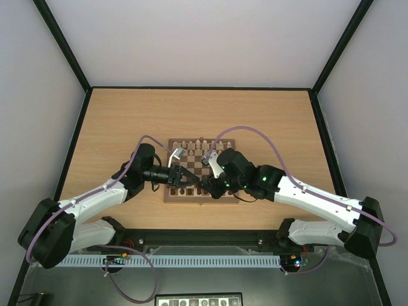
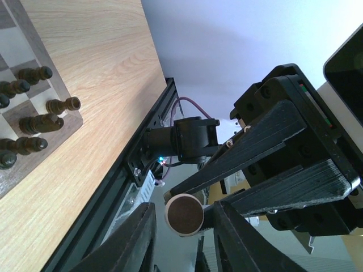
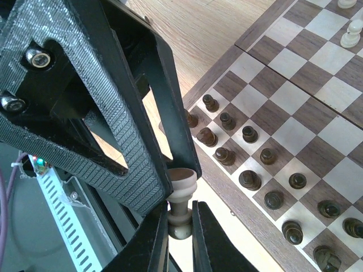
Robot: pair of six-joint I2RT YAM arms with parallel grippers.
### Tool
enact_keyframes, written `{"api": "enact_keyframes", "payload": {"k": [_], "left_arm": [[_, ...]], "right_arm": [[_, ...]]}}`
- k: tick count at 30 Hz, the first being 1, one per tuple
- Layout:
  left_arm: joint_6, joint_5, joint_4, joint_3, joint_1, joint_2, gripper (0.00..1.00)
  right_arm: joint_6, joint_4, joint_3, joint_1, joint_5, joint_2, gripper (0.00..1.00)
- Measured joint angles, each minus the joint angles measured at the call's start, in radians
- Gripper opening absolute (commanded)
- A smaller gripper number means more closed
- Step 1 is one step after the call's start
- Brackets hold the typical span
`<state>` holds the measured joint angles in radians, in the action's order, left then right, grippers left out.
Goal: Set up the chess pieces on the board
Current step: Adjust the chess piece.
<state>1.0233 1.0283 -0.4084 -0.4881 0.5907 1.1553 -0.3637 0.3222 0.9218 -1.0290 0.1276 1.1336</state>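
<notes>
My right gripper (image 3: 180, 218) is shut on the stem of a pale cream chess piece (image 3: 182, 190) and holds it in the air over the near side of the board (image 3: 239, 210). My left gripper (image 2: 184, 238) is open, and the piece's round felt base (image 2: 184, 214) sits between its fingers, close to the right one. In the top view both grippers meet over the board's near side, left (image 1: 190, 180) and right (image 1: 203, 185); the piece is hidden there. Other pale pieces (image 1: 197, 141) stand along the far row.
Dark brown pieces (image 3: 249, 179) fill the two near rows of the board and also show in the left wrist view (image 2: 39, 122). Two pale pieces (image 3: 353, 33) stand further in. The table's black front rail (image 2: 142, 153) lies by the arm bases.
</notes>
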Motion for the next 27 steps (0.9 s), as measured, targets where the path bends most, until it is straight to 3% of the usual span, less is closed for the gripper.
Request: {"api": "enact_keyframes", "payload": {"k": [3, 9, 11, 16, 19, 27], "left_arm": [[-0.007, 0.000, 0.003, -0.003, 0.000, 0.002, 0.24], [-0.024, -0.005, 0.013, -0.008, 0.002, 0.011, 0.04], [-0.029, -0.006, 0.019, -0.011, 0.003, 0.012, 0.03], [-0.032, -0.015, 0.027, -0.014, 0.005, 0.011, 0.03], [-0.024, -0.038, 0.032, -0.014, 0.005, 0.011, 0.02], [0.074, -0.117, -0.030, -0.014, 0.005, -0.035, 0.03]], "right_arm": [[0.002, 0.001, 0.000, 0.000, -0.002, 0.000, 0.01], [0.002, 0.005, 0.000, -0.005, -0.002, 0.003, 0.02], [0.002, 0.005, 0.000, -0.005, -0.002, 0.004, 0.04], [0.002, 0.006, 0.000, -0.005, -0.004, 0.004, 0.36], [-0.002, -0.014, 0.000, -0.008, -0.005, -0.009, 0.46], [-0.049, -0.060, -0.028, -0.011, -0.078, -0.202, 0.55]]}}
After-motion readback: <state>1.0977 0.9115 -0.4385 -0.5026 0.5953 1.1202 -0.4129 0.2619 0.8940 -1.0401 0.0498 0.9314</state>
